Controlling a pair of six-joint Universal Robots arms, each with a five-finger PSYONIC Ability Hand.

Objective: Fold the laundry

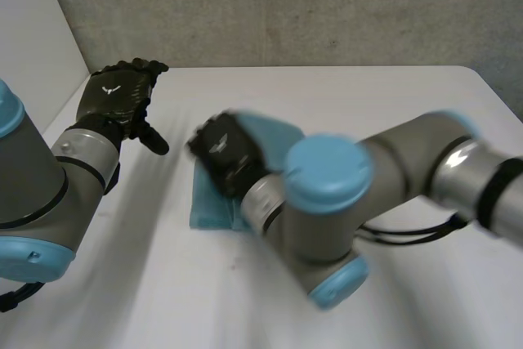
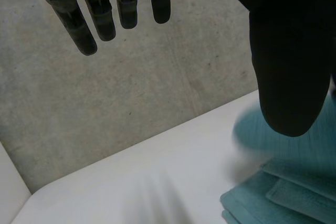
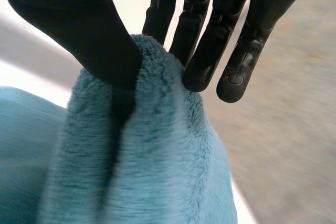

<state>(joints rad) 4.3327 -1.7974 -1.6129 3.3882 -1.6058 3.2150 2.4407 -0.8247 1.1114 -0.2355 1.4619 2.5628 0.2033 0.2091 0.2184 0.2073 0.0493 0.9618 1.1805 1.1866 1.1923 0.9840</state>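
A teal towel [image 1: 214, 202] lies folded near the middle of the white table [image 1: 392, 120]. My right hand [image 1: 222, 153] is over it and pinches a raised fold of the fluffy teal towel [image 3: 147, 156] between thumb and fingers [image 3: 207, 56]. My left hand [image 1: 118, 100] hovers at the table's far left, above the surface, fingers [image 2: 89, 22] straight and spread, holding nothing. Beside its thumb, the left wrist view shows a layered corner of the towel [image 2: 283, 198].
A grey concrete wall [image 1: 286, 6] runs behind the table. My right arm [image 1: 384, 177] crosses the table from the right, above the towel's near side. The table's far edge and right corner lie beyond the towel.
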